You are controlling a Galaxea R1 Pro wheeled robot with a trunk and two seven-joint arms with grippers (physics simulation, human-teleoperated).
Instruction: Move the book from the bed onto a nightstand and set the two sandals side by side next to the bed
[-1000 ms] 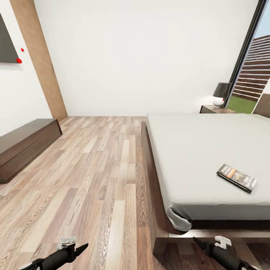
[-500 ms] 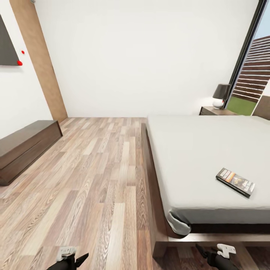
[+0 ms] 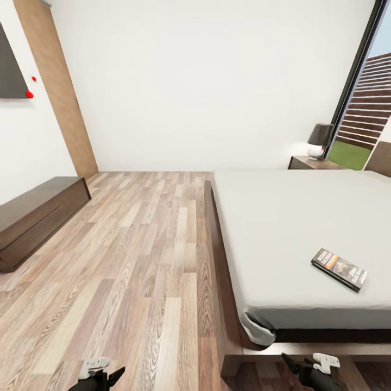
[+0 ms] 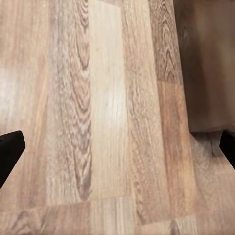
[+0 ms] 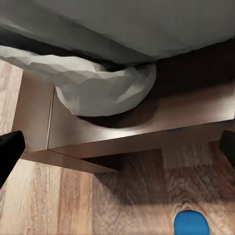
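Your right gripper (image 5: 117,147) is spread wide, empty, over a blue sandal (image 5: 191,223). Left gripper (image 4: 117,147) likewise wide, empty. Dark orange-banded book (image 3: 339,269) lies flat on bed (image 3: 282,217)

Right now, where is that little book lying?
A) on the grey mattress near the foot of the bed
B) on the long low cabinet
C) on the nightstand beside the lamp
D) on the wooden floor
A: the book lies flat on the bed, on its grey mattress near the foot.

A long low dark cabinet (image 3: 38,220) lines the wall, and a dark-shaded lamp (image 3: 319,140) stands in the far corner.
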